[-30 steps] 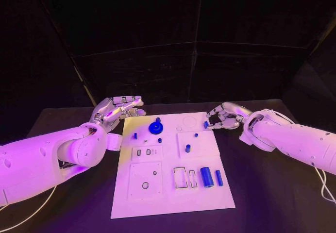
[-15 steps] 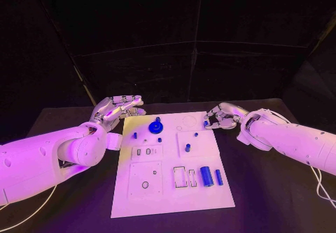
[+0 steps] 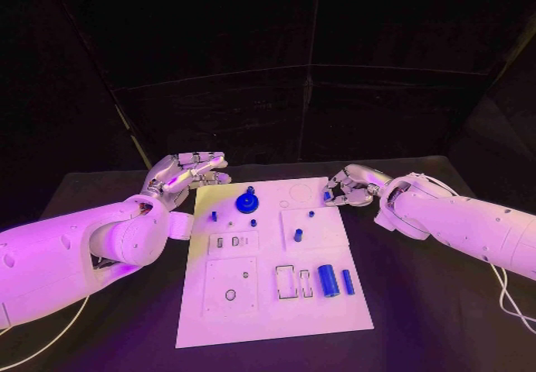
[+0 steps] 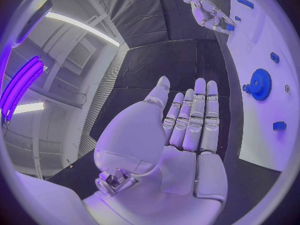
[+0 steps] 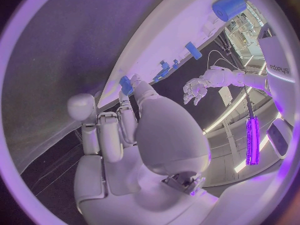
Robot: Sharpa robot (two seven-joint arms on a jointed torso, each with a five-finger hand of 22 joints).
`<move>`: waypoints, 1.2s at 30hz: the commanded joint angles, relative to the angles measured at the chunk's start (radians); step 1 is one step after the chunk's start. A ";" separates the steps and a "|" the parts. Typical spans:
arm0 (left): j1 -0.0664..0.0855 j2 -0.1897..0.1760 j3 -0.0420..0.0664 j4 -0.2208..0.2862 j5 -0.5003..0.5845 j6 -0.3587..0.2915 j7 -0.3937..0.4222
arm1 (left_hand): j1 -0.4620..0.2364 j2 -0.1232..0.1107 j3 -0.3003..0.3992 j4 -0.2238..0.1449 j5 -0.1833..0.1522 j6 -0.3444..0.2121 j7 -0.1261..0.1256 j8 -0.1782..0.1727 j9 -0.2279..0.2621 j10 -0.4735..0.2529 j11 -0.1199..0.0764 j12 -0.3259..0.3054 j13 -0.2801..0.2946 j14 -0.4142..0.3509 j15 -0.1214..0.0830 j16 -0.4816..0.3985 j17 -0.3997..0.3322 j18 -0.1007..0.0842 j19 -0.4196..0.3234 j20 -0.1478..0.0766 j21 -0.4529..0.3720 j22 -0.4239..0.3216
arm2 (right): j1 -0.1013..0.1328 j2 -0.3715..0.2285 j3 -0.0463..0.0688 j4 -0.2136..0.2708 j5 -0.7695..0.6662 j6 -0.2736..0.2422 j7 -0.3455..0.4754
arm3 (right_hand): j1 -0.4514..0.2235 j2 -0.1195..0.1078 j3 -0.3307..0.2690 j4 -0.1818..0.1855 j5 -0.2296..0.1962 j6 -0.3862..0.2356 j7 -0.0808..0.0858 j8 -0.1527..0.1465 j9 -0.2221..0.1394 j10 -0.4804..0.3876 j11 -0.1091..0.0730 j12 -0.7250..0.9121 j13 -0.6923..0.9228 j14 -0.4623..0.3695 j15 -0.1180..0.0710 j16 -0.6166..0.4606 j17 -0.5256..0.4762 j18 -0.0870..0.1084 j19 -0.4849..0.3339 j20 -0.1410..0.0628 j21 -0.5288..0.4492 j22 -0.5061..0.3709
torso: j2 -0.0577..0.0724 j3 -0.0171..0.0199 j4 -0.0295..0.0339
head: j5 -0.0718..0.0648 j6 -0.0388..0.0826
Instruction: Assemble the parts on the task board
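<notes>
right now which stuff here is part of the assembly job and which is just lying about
Belongs to the job:
task board
blue gear
blue cylinder
thin blue bar
small blue part pinched by the right hand
left hand, holding nothing

Just there:
black table
cable

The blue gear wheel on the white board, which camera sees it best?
The left wrist view: the gear is close and you can see its teeth. In the head view it is a small blue disc. In the right wrist view it is a thin blue sliver, hard to make out.
</notes>
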 commanded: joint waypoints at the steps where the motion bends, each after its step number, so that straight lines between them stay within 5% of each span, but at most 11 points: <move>1: 0.001 0.000 0.000 0.002 -0.006 0.012 0.008 | -0.004 0.006 0.001 -0.006 -0.002 0.003 0.015 -0.005 0.000 0.001 0.003 -0.005 0.000 0.006 0.002 -0.006 0.001 0.013 0.004 -0.001 -0.004 -0.001 | 0.001 0.002 0.000 0.000 -0.016 0.012 -0.008 | 0.000 0.007 0.006 0.001 -0.006 0.005 0.000 0.006 0.001 0.002 -0.004 0.006 0.013 0.079 -0.008 0.003 0.149 -0.006 0.004 -0.004 0.007 0.001 | 0.000 0.0003 0.0007 | 0.002 -0.001; 11: 0.001 -0.002 0.000 0.005 -0.007 0.011 0.008 | -0.004 0.006 0.001 -0.006 -0.002 0.003 0.015 -0.005 0.000 0.001 0.003 -0.005 0.000 0.006 0.002 -0.006 0.001 0.013 0.004 -0.001 -0.004 -0.001 | 0.000 0.006 0.000 -0.004 -0.026 0.010 -0.013 | 0.000 0.014 0.019 -0.005 -0.005 0.028 -0.008 0.013 0.001 0.008 -0.010 0.010 0.019 0.080 -0.013 0.006 0.155 -0.008 0.009 -0.009 0.011 0.009 | 0.001 0.0005 -0.0005 | 0.001 -0.004; 17: 0.001 -0.003 0.000 0.007 -0.007 0.011 0.006 | -0.004 0.006 0.001 -0.006 -0.002 0.003 0.015 -0.005 0.000 0.001 0.003 -0.005 0.000 0.006 0.002 -0.006 0.001 0.013 0.004 -0.001 -0.004 -0.001 | -0.001 0.007 0.000 -0.004 -0.021 -0.005 -0.011 | -0.004 0.031 0.039 -0.009 -0.001 0.079 -0.027 0.038 0.007 0.014 -0.026 0.015 0.027 0.081 -0.025 0.006 0.156 -0.008 0.011 -0.019 0.012 0.011 | 0.000 0.0006 0.0006 | -0.004 -0.004; 29: 0.001 -0.007 0.001 0.012 -0.007 0.011 0.004 | -0.005 0.006 0.001 -0.007 -0.002 0.002 0.016 -0.006 0.000 0.000 0.004 -0.006 0.000 0.006 0.002 -0.007 0.001 0.013 0.004 -0.001 -0.005 -0.002 | -0.001 0.001 0.001 0.011 -0.002 -0.111 -0.003 | 0.000 0.051 0.072 -0.025 -0.016 0.123 -0.051 0.065 0.013 0.022 -0.047 0.017 0.032 0.083 -0.044 0.009 0.165 -0.011 0.020 -0.036 0.019 0.025 | -0.001 0.0005 -0.0001 | -0.003 -0.003; 36: 0.001 -0.016 0.001 0.017 -0.007 0.009 0.004 | -0.005 0.006 0.001 -0.007 -0.002 0.002 0.016 -0.006 0.000 0.000 0.004 -0.006 0.000 0.006 0.002 -0.007 0.001 0.013 0.004 -0.001 -0.005 -0.002 | 0.000 -0.016 0.001 0.075 0.016 -0.146 -0.018 | -0.001 0.050 0.075 -0.027 -0.016 0.121 -0.051 0.065 0.013 0.022 -0.048 0.016 0.032 0.083 -0.045 0.010 0.167 -0.011 0.021 -0.038 0.019 0.026 | -0.003 -0.0012 0.0002 | 0.003 -0.001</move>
